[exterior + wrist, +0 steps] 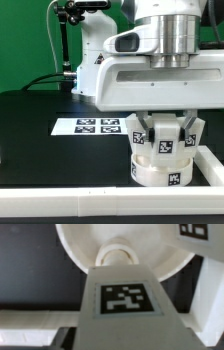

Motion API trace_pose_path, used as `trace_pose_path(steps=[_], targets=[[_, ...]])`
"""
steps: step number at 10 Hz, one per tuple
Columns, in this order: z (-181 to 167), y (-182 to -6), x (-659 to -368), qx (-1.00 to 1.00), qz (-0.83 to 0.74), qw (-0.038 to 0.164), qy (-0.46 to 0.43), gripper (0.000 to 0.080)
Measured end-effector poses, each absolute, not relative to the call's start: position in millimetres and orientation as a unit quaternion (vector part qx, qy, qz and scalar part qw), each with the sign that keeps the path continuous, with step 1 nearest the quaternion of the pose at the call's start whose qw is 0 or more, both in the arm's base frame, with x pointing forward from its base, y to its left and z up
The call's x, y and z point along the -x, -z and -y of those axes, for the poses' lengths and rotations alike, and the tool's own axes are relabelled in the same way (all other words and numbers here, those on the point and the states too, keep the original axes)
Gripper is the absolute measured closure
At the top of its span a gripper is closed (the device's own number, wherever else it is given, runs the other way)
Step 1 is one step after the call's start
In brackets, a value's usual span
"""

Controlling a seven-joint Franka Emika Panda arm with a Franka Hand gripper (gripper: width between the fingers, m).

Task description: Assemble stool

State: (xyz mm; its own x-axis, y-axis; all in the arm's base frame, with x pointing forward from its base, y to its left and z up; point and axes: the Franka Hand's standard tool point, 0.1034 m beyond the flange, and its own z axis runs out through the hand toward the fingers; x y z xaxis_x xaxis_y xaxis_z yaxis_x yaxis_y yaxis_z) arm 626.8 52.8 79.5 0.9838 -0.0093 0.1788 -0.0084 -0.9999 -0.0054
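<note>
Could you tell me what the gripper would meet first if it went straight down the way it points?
Probably the round white plastic stool seat directly below the gripper; the tagged white leg between its fingers would touch first.

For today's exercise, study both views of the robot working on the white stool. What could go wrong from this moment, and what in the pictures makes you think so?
1. The leg held over the seat may meet its socket slightly off-line and jam; the wrist view shows little margin.
2. The seat sits close against the white L-shaped bar, so downward force might shift or tip it.
3. The hand hides the joint in the exterior view, so misalignment could go unnoticed.
</note>
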Motion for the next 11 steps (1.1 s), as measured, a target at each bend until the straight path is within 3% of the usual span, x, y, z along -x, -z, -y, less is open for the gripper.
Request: trace_pose_path(steps=[6,9,11], targets=[[-49.2,-79.6,-626.3,0.992,-0.018,0.002,0.129,0.0461],[-48.7,-80.2,-624.1,0.985,-0.063,0.010,0.162,0.0461],[-49.7,-80.1,-624.1,0.976,-0.145,0.028,0.161,0.0461]])
